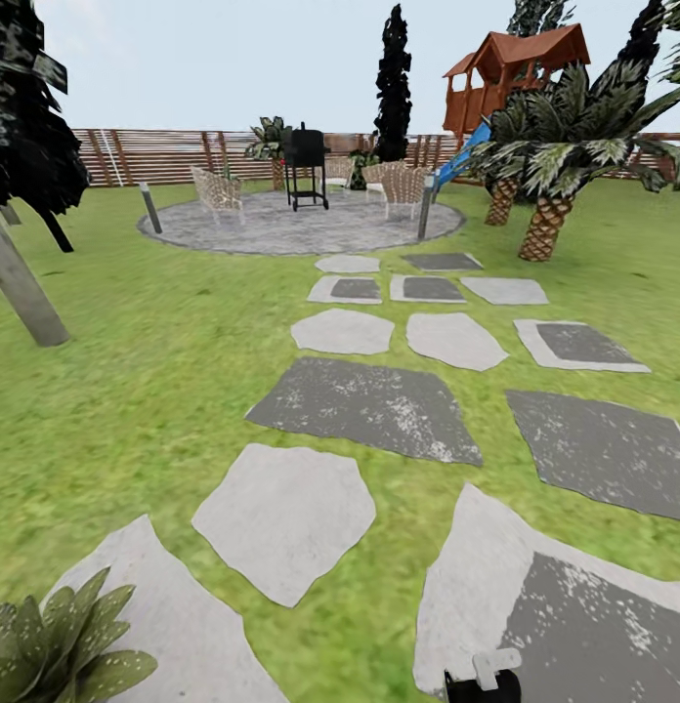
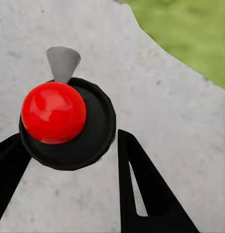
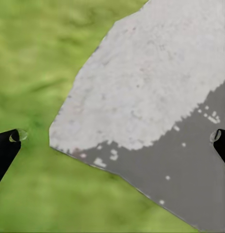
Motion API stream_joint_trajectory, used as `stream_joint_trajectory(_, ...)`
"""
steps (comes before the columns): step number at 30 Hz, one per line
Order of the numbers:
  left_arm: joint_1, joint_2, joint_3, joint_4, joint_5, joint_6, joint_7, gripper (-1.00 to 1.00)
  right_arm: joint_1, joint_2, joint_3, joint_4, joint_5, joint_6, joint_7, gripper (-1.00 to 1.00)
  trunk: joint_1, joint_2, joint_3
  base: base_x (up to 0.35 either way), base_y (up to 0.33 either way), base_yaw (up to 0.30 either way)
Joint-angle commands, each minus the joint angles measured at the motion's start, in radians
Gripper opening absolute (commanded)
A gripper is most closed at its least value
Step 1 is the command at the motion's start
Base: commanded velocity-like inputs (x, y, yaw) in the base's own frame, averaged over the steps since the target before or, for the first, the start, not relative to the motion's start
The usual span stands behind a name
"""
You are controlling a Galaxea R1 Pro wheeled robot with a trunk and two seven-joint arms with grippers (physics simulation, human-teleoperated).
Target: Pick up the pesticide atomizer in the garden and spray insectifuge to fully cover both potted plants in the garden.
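- Across the garden: lawn (image 1: 135, 391) with grey stepping slabs (image 1: 369, 405) running up to a round patio (image 1: 281, 229) before the fence (image 1: 164, 156).
- One potted plant (image 1: 57, 644) at the head view's lower left, beside a slab.
- Pesticide atomizer (image 2: 61, 119) (red cap, black body) is held above a slab between the left gripper (image 2: 73, 184) fingers.
- Right gripper (image 3: 117, 138) spread wide over a slab edge.

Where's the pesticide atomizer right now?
In the left wrist view the pesticide atomizer, black with a red knob, is held above a pale stepping slab between the left gripper's fingers. The head view doesn't show it.
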Motion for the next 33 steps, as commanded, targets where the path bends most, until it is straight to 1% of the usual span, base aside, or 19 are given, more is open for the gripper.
stream_joint_trajectory(1, -0.001, 0.0, 0.005, 0.001, -0.011, -0.004, 0.004, -1.0, -0.001, 0.0, -0.001, 0.001, 0.011, -0.002, -0.007, 1.0, 0.0, 0.0, -0.001, 0.339, 0.0, 0.001)
stream_joint_trajectory(7, -0.001, 0.0, 0.005, 0.001, -0.011, -0.004, 0.004, -1.0, -0.001, 0.0, -0.001, 0.002, 0.011, -0.002, -0.007, 1.0, 0.0, 0.0, -0.001, 0.335, -0.026, 0.0)
stream_joint_trajectory(23, -0.001, 0.001, 0.005, 0.001, -0.011, -0.004, 0.004, -1.0, -0.001, 0.002, 0.0, 0.002, 0.012, 0.0, -0.004, 1.0, 0.0, 0.0, -0.001, 0.301, -0.157, 0.0)
stream_joint_trajectory(33, -0.001, 0.001, 0.005, 0.001, -0.011, -0.004, 0.004, -1.0, -0.001, 0.0, -0.001, 0.002, 0.012, 0.0, -0.005, 1.0, 0.0, 0.0, -0.001, 0.328, -0.097, 0.0)
